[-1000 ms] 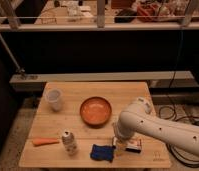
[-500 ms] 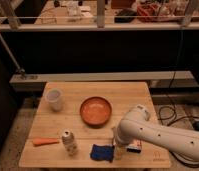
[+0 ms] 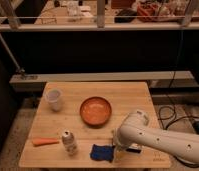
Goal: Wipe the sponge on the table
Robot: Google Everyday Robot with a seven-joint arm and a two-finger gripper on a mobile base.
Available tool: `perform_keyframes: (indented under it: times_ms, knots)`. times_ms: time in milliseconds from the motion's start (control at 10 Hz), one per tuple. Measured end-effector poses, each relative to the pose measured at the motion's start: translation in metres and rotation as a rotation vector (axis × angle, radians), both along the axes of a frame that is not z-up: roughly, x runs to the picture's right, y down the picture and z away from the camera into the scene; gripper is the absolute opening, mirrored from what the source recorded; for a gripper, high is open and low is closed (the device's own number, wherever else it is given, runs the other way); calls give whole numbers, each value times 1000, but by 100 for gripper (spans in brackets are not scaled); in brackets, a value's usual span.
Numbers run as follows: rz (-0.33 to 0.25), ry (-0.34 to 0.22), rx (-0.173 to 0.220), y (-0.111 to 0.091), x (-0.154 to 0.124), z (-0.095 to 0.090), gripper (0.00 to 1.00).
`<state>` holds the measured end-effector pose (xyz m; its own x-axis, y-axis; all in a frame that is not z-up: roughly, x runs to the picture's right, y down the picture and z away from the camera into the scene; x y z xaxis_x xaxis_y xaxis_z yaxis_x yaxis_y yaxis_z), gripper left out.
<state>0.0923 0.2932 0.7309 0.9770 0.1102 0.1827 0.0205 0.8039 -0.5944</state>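
Note:
The dark blue sponge [image 3: 101,152] lies near the front edge of the light wooden table [image 3: 125,95], just right of the can. My white arm reaches in from the lower right. The gripper [image 3: 114,148] hangs at the sponge's right side, close to it or touching it. A flat dark box [image 3: 134,148] lies mostly hidden behind the arm.
An orange-brown bowl [image 3: 95,110] sits mid-table. A white cup [image 3: 54,99] stands at the back left. A small can [image 3: 69,142] stands left of the sponge, and a carrot [image 3: 44,141] lies at the front left. A light grey rail and cables run behind the table.
The arm has moved down, lowering the gripper at the sponge's right side. The sponge has not visibly moved.

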Motion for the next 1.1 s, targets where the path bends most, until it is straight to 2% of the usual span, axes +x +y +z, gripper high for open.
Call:
perform_keyframes:
  times_ms: [300, 600, 800, 1000, 1100]
  knots:
    - [-15, -18, 2, 8, -3, 7, 78]
    - [-28, -24, 2, 14, -7, 9, 59]
    - [-35, -26, 1, 13, -14, 12, 42]
    - [-42, -27, -1, 1, -23, 22, 20]
    - [-47, -30, -3, -6, -27, 28, 12]
